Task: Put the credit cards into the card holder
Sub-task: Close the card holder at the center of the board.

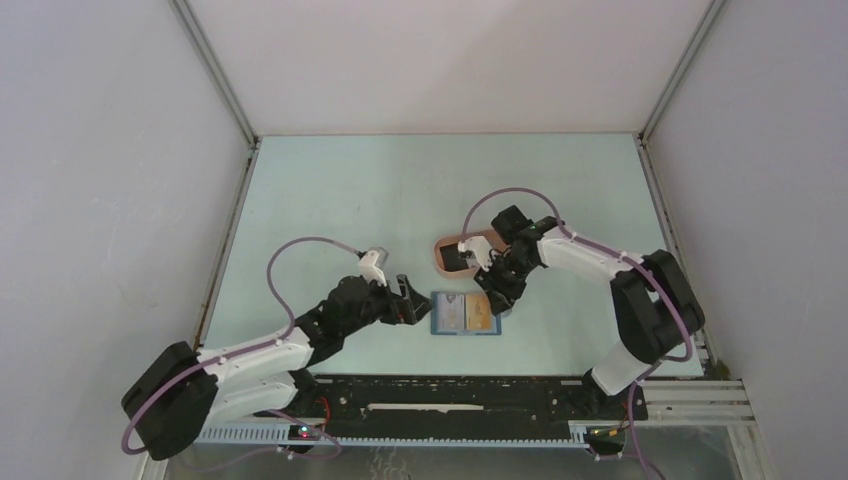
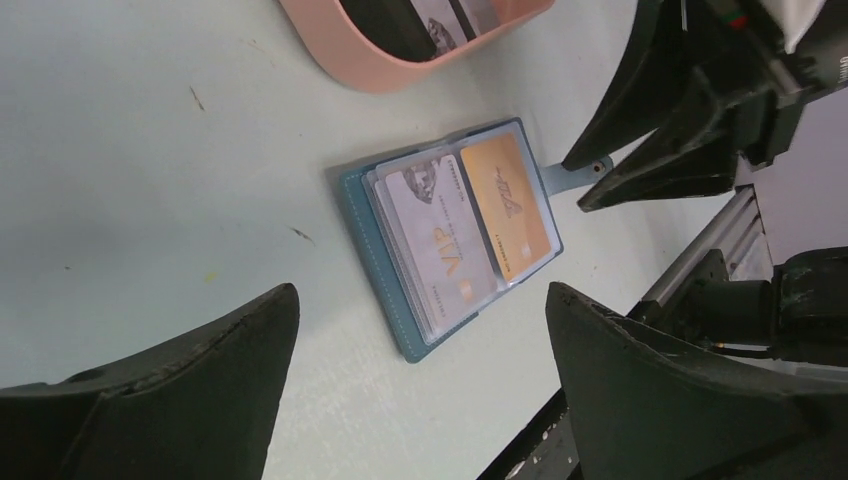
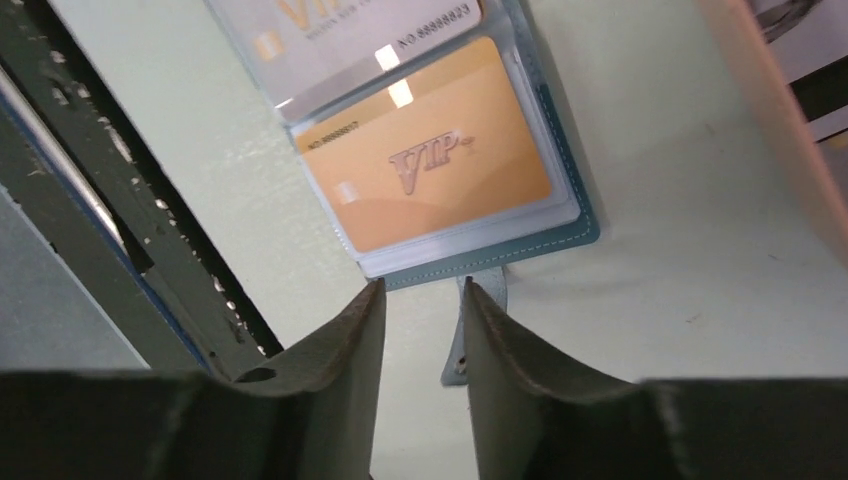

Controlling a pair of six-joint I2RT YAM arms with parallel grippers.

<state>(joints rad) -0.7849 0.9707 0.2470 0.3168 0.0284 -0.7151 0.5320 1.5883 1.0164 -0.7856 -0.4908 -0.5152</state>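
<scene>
Narrowly parted and empty, the right gripper (image 3: 424,292) hangs over the snap tab (image 3: 484,290) of the open card holder (image 1: 465,313), which lies near centre with two credit cards (image 2: 468,220) sleeved, while the left gripper (image 1: 412,300) is spread wide at its left; next, I judge, comes gripping that tab.

Open desk (image 1: 400,190) fills the upper frame. The pink tray (image 1: 438,262) and right end effector (image 1: 497,303) crowd the card holder's (image 1: 465,313) upper right; its lower edge lies free.

The card holder (image 2: 358,222) lies open toward the near side of the table (image 2: 150,200), holding a silver card (image 2: 440,235) and a gold card (image 2: 505,205); the left gripper (image 2: 420,297) is spread wide.
</scene>
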